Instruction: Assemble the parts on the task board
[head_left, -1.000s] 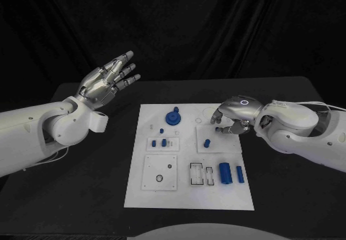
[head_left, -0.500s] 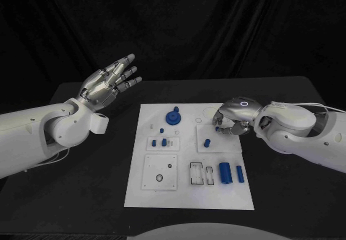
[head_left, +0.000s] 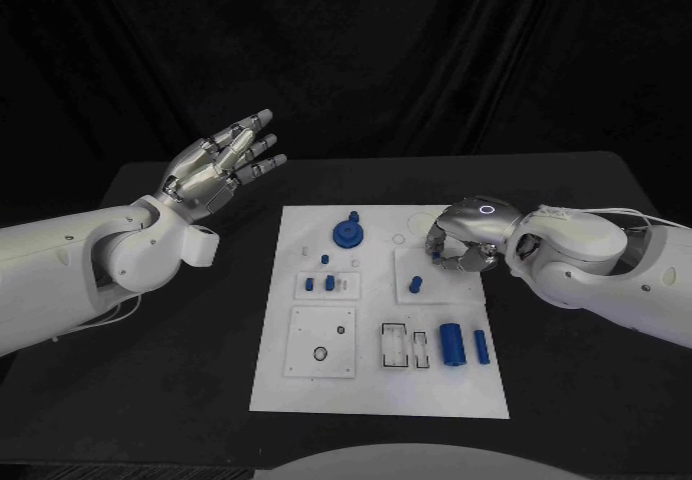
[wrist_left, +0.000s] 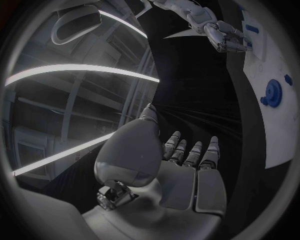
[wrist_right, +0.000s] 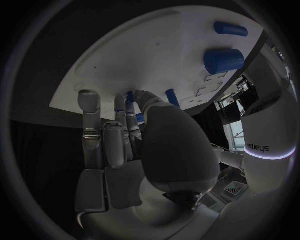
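The task board (head_left: 378, 390) is lying at the table's (head_left: 606, 400) centre, blue parts (head_left: 346, 235) scattered across it. The right hand (head_left: 464, 240) is hovering over its 2 o'clock corner, fingers curled downward; whether it is pinching anything I cannot tell. The left hand (head_left: 216, 165) is hanging raised at 10 o'clock, fingers spread, holding nothing.

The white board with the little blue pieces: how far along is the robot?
Early, it seems. Some blue pieces, like the round knob, already stand on the board. The right hand is at the far right corner, grasp unclear. Two cylinders lie loose; the left hand hovers open.
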